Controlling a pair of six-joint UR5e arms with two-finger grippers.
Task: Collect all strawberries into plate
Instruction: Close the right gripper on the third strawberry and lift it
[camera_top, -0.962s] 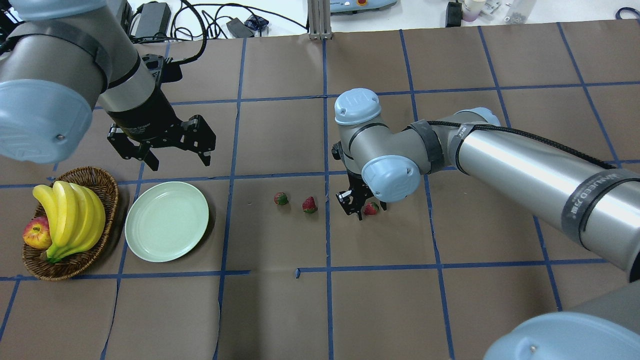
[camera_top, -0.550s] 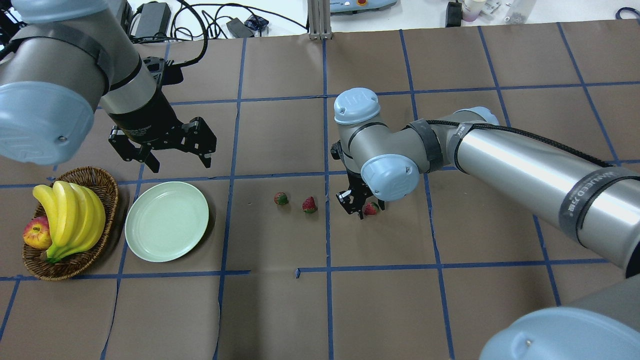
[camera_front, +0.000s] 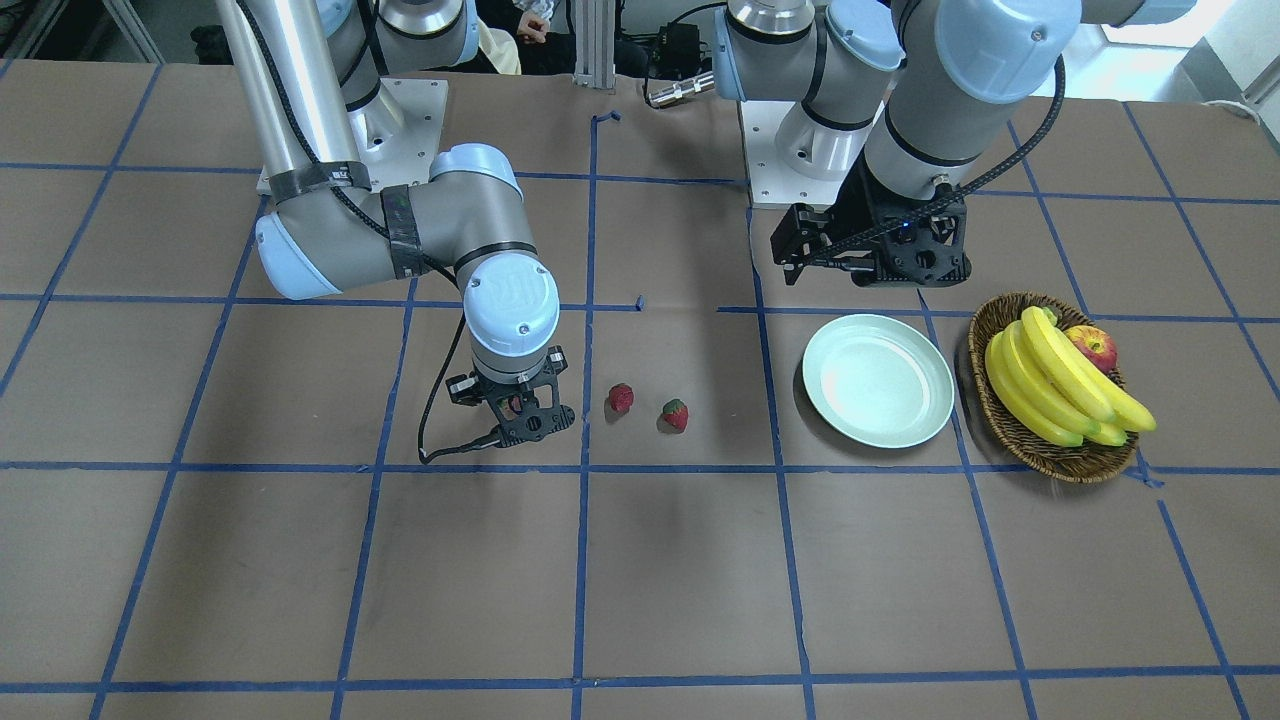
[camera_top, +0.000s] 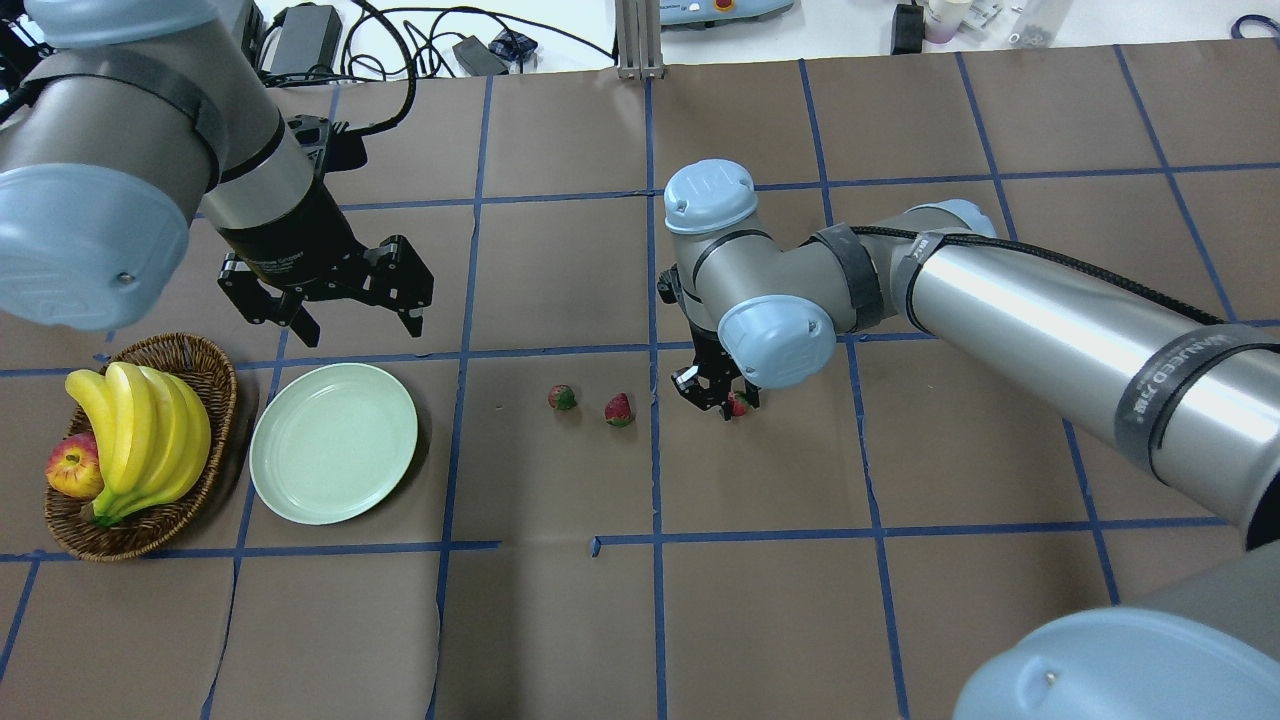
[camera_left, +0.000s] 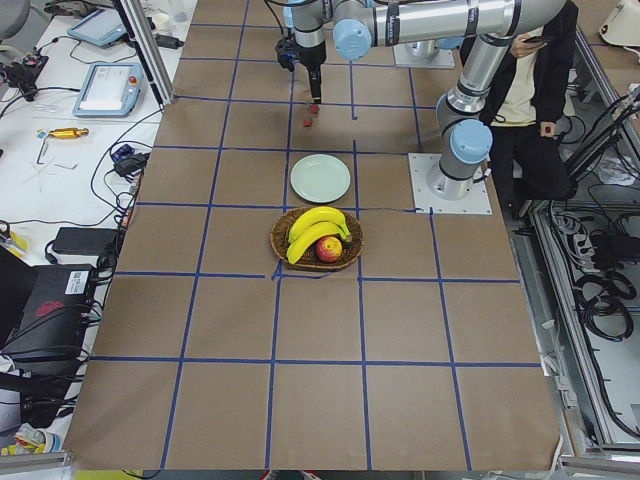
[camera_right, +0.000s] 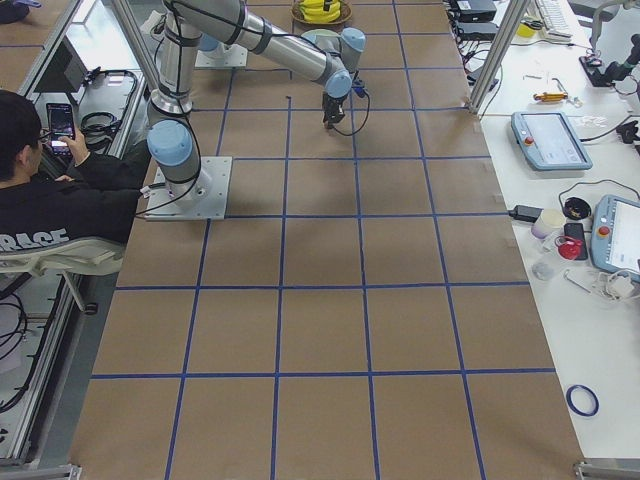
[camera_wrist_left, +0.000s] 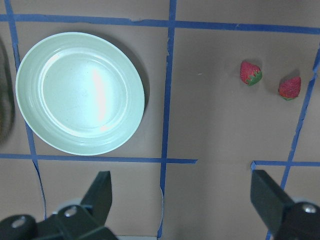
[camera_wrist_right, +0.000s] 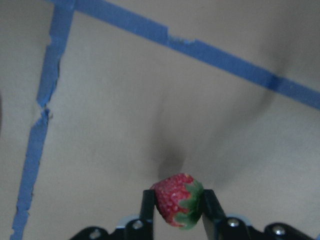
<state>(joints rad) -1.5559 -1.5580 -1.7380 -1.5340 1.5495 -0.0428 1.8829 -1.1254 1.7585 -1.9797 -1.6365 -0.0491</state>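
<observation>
Right claw (camera_top: 718, 398): is gripping one strawberry (camera_wrist_right: 176, 199) between its fingers.
Left claw (camera_wrist_left: 180, 182): is hanging wide open; plate (camera_wrist_left: 80, 92) is lying below, nearer one finger.

Even bright overhead light; soft shadows; glare streak on plate (camera_wrist_left: 60, 125); right wrist view blurry.

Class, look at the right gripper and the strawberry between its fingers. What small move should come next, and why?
Probably lift a little and carry the fruit toward the robot's left, to the plate. The right gripper is shut on a strawberry, the plate is empty, and two other strawberries lie between them, so it should pass above those.
</observation>
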